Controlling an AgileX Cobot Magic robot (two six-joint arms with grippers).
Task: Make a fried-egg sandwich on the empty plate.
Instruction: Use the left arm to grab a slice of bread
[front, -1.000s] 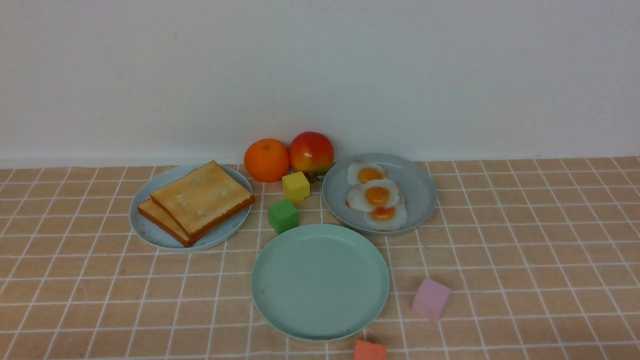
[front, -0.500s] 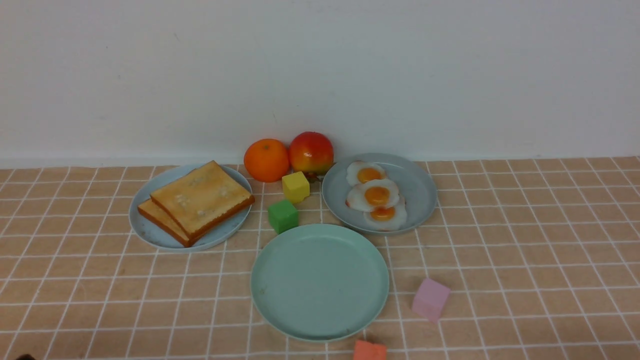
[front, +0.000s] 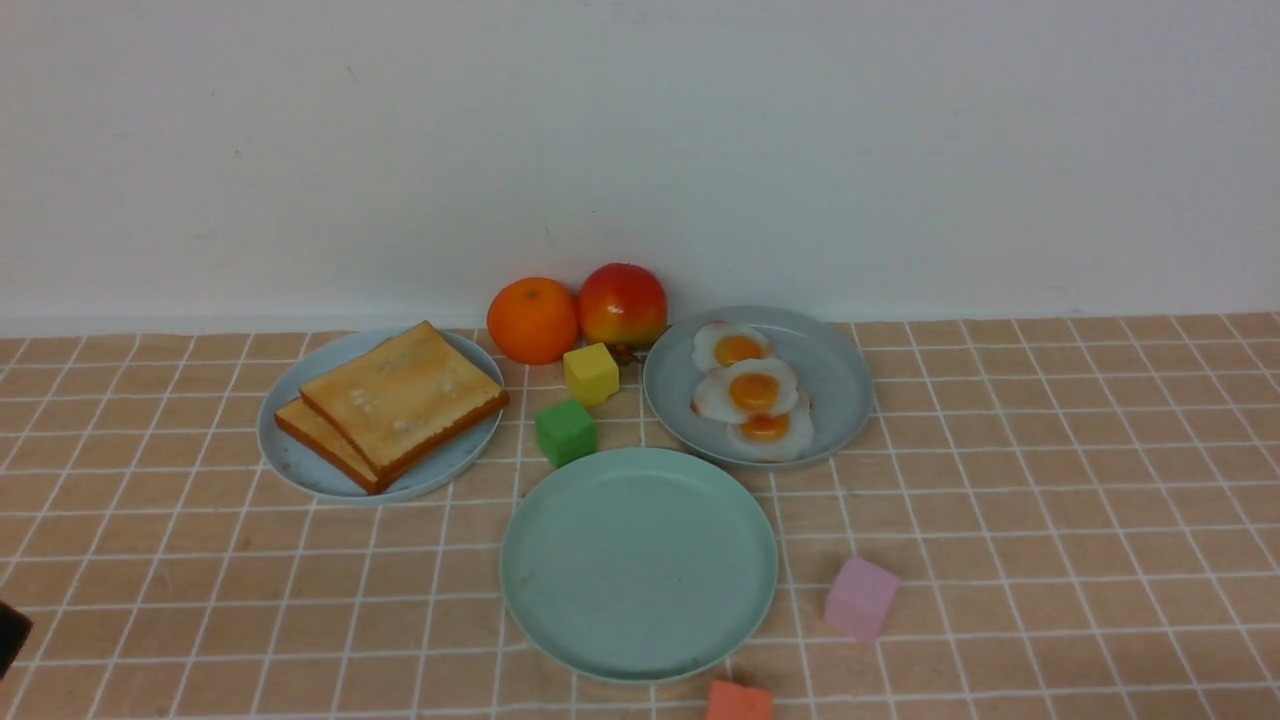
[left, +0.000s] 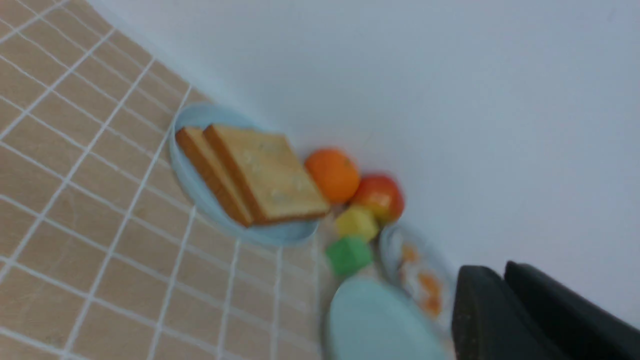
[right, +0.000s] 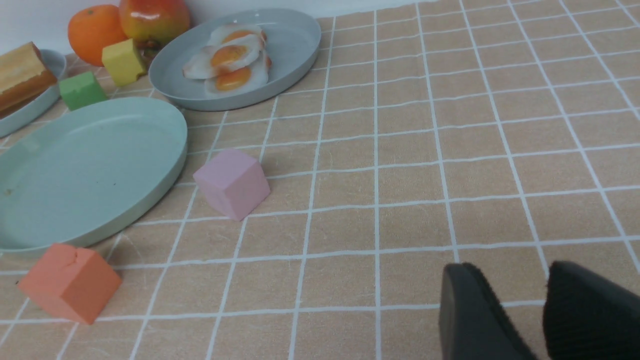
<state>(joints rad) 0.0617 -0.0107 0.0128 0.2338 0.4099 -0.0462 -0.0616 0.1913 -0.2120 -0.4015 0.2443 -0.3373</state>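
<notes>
The mint-green plate (front: 640, 565) lies bare at front centre, so we're on step one: toast slices (front: 400, 400) sit on the pale blue plate (front: 300, 465) rear-left, fried eggs (front: 750, 395) on the grey-blue plate (front: 840, 380) rear-right. Left gripper (left: 492, 275) looks clenched on nothing, right gripper (right: 515, 272) parted and empty (both well clear of the food); next, we reckon, the left jaws must open and reach the top slice.

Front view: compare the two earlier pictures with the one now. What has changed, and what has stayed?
A dark part of the left arm has entered at the lower left edge, rising up the frame. Nothing was grasped or released. The toast slices, fried eggs, empty plate, fruit and blocks stayed put.
</notes>
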